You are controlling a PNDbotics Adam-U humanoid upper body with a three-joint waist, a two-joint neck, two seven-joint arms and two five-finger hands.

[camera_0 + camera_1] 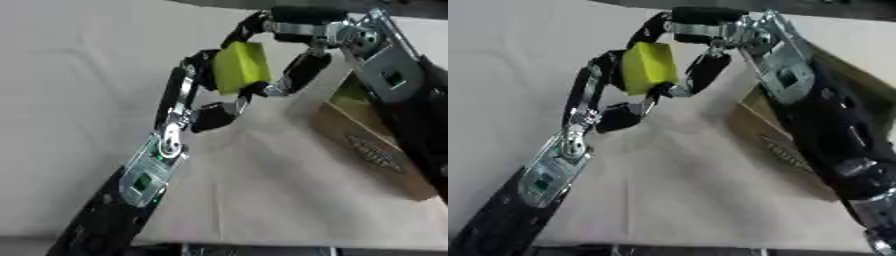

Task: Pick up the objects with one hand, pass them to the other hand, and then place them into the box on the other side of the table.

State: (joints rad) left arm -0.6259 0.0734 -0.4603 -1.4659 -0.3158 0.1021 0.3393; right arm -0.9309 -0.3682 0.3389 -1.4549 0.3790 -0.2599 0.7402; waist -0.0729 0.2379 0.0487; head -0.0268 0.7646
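Note:
A yellow-green block (241, 66) hangs above the middle of the table between both hands. My left hand (194, 95) comes up from the lower left, its fingers curled round the block's left side and underside. From the upper right, my right hand (293, 47) has its fingers curled over the block's top and underside. The cardboard box (372, 145) stands at the right edge of the table, partly hidden behind my right forearm (824, 130).
A pale cloth covers the table (262, 200), with a fold line running down its middle. The table's near edge (262, 247) shows along the bottom of the view.

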